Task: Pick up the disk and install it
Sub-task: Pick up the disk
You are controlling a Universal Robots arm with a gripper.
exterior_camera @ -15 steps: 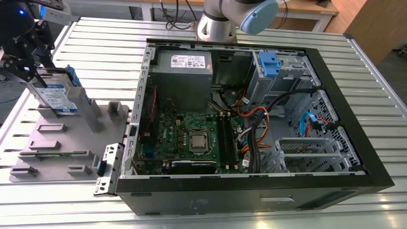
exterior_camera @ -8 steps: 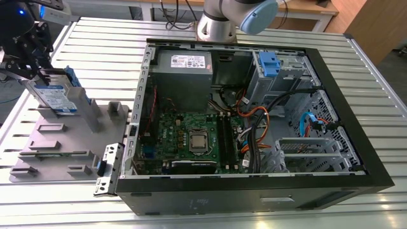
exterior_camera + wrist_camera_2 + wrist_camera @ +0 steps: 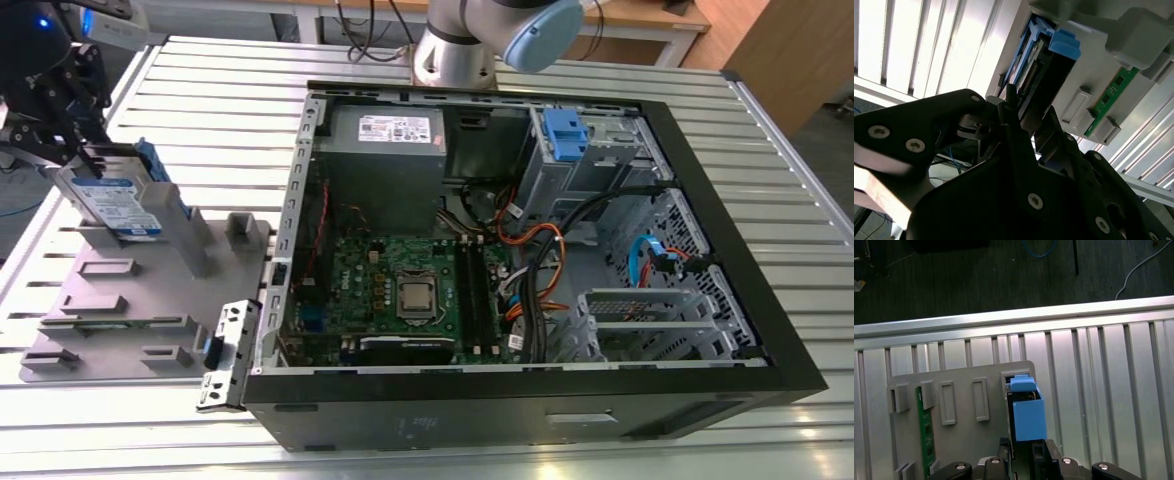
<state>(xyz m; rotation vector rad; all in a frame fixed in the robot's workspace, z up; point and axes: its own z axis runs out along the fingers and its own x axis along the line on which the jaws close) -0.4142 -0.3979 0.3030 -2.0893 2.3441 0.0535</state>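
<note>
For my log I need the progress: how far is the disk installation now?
Done: the gripper is at the disk. In hand: the pickup; the disk stands in the grey holder, outside the computer case. Left: the disk is not yet installed.

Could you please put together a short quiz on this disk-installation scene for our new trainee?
1. True or false: the disk stands on edge in the grey holder.
2. What is the gripper nearest to? A the disk; B the motherboard; C the power supply.
3. What colour is the disk's carrier handle?

Key: 1 true. 2 A: it is at the disk's upper end. 3 blue.
</note>
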